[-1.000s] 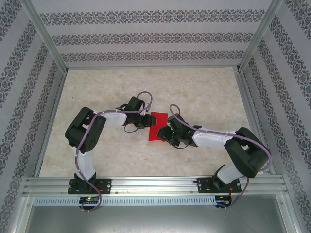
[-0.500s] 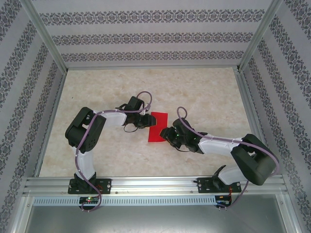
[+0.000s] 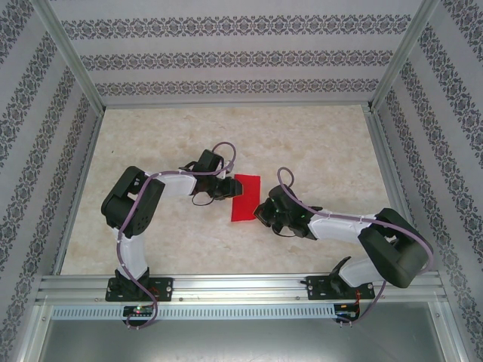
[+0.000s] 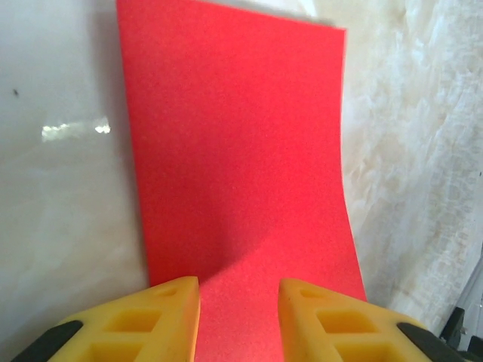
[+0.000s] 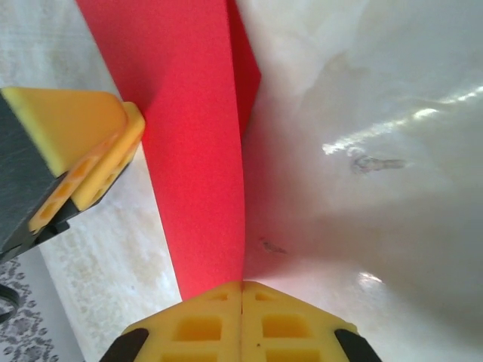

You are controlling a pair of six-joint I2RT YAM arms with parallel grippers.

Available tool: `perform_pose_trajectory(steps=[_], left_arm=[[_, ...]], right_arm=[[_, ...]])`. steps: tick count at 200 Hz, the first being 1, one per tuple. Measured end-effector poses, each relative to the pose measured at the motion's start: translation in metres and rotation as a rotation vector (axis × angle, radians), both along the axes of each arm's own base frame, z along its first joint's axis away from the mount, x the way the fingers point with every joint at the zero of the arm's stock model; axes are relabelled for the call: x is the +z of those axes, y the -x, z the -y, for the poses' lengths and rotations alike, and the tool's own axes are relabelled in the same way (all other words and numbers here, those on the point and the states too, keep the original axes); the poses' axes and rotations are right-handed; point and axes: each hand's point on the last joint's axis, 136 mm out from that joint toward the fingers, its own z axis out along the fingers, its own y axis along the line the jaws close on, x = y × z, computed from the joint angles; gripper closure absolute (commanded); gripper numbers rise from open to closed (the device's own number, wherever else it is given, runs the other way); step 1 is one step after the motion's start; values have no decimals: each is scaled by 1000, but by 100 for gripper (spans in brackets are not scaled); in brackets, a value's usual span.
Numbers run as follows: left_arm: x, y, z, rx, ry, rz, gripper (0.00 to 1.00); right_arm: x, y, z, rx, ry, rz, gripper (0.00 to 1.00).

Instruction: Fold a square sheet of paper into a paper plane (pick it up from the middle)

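The square sheet of paper (image 3: pixel 245 197) lies on the tabletop (image 3: pixel 317 143) between the two arms. It shows as a narrow red rectangle whose long axis runs away from the bases, leaning a little to the right at its far end. The left end effector (image 3: pixel 226 188) sits at the sheet's left side near the far end. In its own wrist view its yellow fingers (image 4: pixel 170 317) stand apart with bare red paper showing in the gap, so it rests on or just over the sheet rather than clamping it. The right end effector (image 3: pixel 260 210) is at the near right corner, pads (image 5: pixel 196 328) pressed together, and the red edge runs straight into their seam, which reads as a pinch on that corner. The coming fold turns on this: the right arm has the near end and the left steadies the far end. How much paper sits inside the right pads is hidden, the near edge is cut off under the left fingers, and whether the sheet is one layer or doubled is hard to make out — a darker red band along its right side hints at a second layer.
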Motion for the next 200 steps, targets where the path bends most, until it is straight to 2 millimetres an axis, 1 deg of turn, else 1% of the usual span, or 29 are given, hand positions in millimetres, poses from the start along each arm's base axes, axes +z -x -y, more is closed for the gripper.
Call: perform_pose_trajectory(steps=[20,31,54,70,107,164,184,200], left_arm=[[3,8,-1,-14,25,-15,63],[8,13,0,-24,42,-17,63],[24,13,2,-35,71,8,63],[28,12,3,-39,78,18,63],[17,9,5,-46,63,4,65],[7,1,1,-44,-1,16,67],[-2,2,-2,-45,-23,0,68],[-2,1,-2,-46,-27,3,70]], right_arm=[[0,5,4,4,29,-28,100],[2,8,6,9,42,-41,100],[6,13,8,29,61,-67,100],[8,16,8,42,74,-84,100],[10,17,9,44,91,-103,100],[10,1,-6,54,91,-92,99],[14,-6,-13,66,86,-76,99],[17,-13,-18,69,78,-63,100]])
